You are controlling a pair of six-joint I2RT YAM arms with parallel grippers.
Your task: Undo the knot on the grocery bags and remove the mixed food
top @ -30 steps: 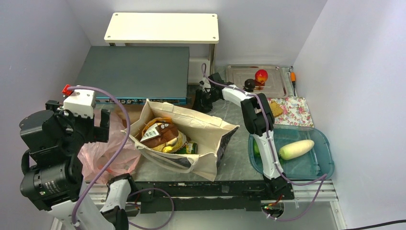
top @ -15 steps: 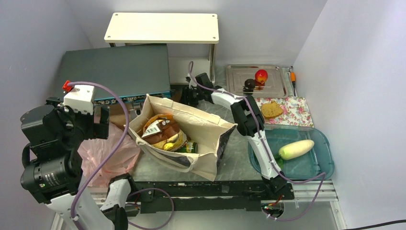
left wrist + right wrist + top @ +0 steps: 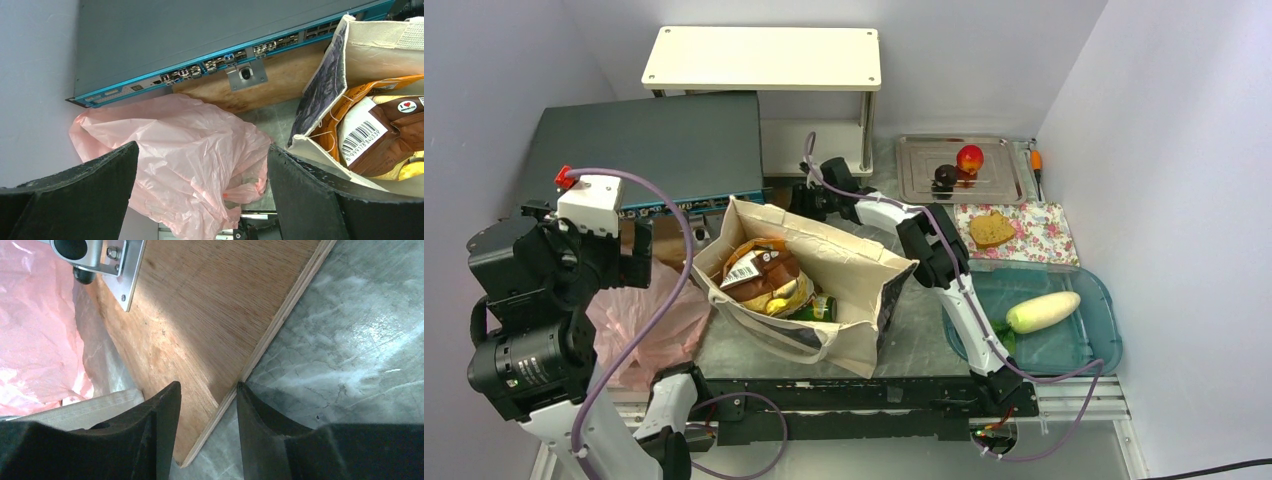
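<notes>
The pink plastic bag (image 3: 190, 150) looks glossy, the canvas tote (image 3: 380, 45) matt.

Test lab (network switch (image 3: 654, 150))

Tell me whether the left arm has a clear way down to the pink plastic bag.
Probably yes: the open left gripper hangs right above the pink plastic bag with nothing between them, and the canvas tote stands off to one side.
</notes>
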